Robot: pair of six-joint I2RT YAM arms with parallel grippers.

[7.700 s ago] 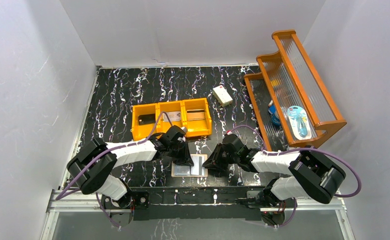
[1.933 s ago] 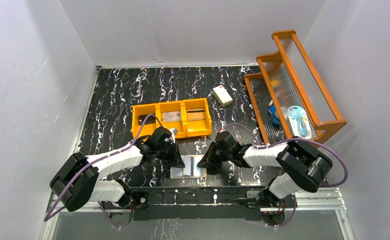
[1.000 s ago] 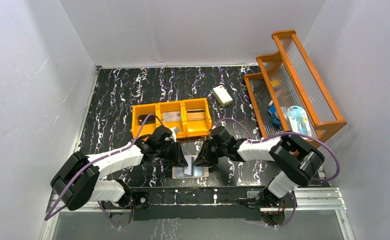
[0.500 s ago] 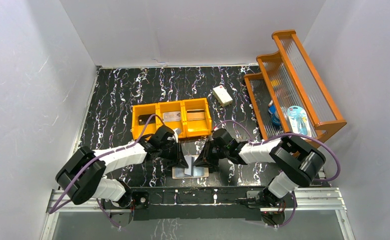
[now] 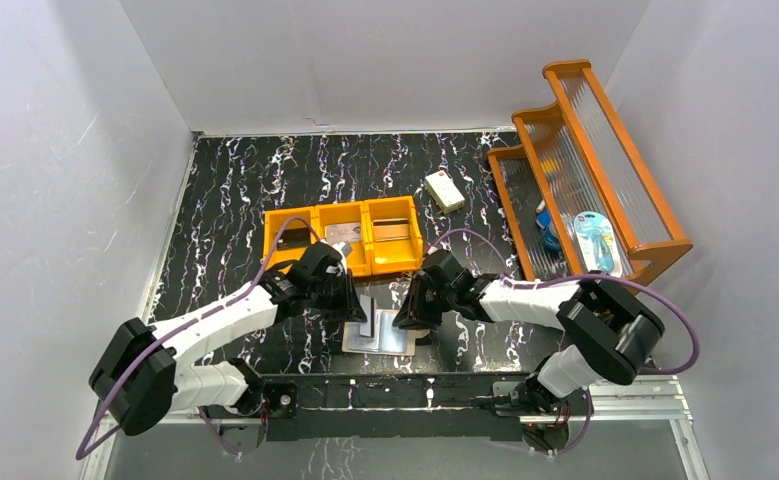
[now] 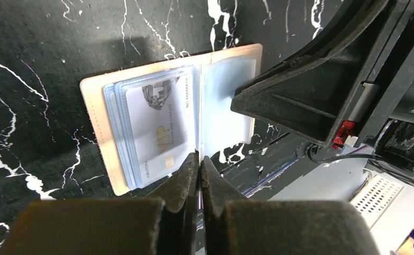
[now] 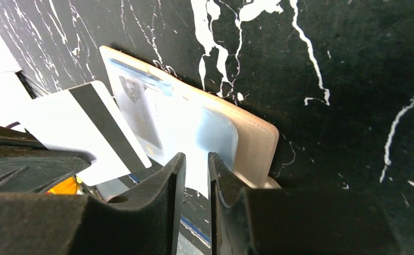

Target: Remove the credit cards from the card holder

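The card holder [image 5: 383, 340] lies open near the table's front edge, peach rim [image 6: 95, 106] outside, pale blue pockets inside. My left gripper [image 6: 198, 155] is shut on a white credit card with a black stripe [image 7: 61, 125], held edge-on just above the holder's fold [image 5: 367, 313]. Another silver-grey credit card [image 6: 159, 125] sits in the left panel's pocket. My right gripper [image 7: 195, 155] stands over the right panel [image 7: 258, 138] with a narrow gap between its jaws and nothing in it; it appears as a black wedge [image 6: 311, 95] in the left wrist view.
An orange three-compartment bin [image 5: 343, 235] holding flat items stands just behind the arms. A white box [image 5: 444, 190] lies further back. An orange wooden rack [image 5: 585, 180] fills the right side. The table's front rail [image 5: 395, 390] is close in front of the holder.
My left gripper has shut on the white card and drawn it up out of the holder. The right gripper has stayed on the right panel.
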